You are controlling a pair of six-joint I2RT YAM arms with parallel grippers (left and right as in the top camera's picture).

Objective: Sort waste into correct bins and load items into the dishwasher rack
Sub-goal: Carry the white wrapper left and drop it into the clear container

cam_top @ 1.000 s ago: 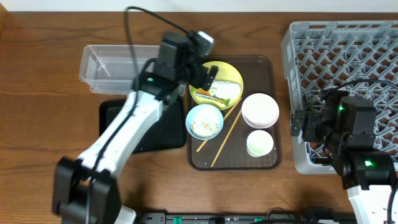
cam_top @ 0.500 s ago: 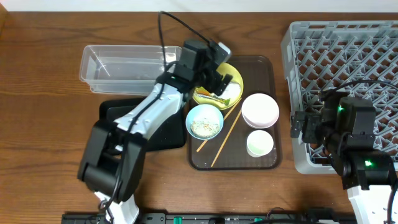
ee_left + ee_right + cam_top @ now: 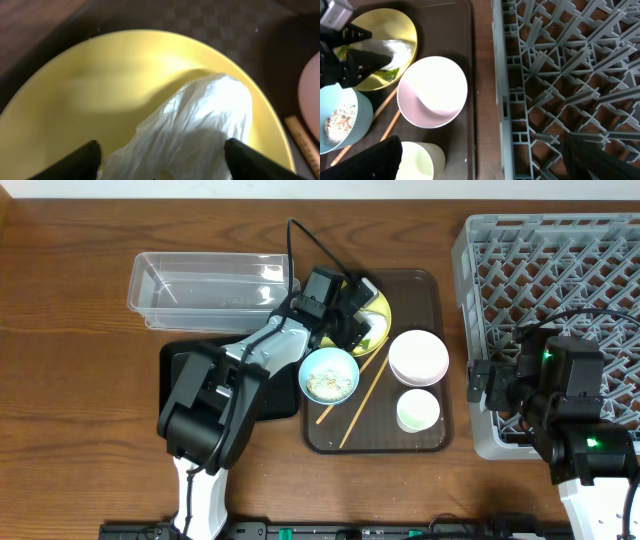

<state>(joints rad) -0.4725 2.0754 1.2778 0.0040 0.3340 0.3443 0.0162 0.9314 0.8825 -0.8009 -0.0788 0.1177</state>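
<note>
Overhead: left hand (image 3: 352, 325) low over yellow plate (image 3: 380, 307), fingers apart straddling the wrapper (image 3: 200, 120) on it; rice (image 3: 328, 384) sits in blue bowl (image 3: 304, 372).

Counted: two bowls (image 3: 418, 357), one plate (image 3: 100, 80), one cup (image 3: 417, 411), two chopsticks (image 3: 350, 428), one wrapper (image 3: 195, 125), one tub (image 3: 140, 280), one black tray (image 3: 180, 360), one brown tray (image 3: 425, 285), one rack (image 3: 560, 250)

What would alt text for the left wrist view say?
Close up, a crumpled whitish wrapper lies on a yellow plate, between the dark fingertips of the open left gripper. A pink bowl edge and a chopstick end show at right.
</note>
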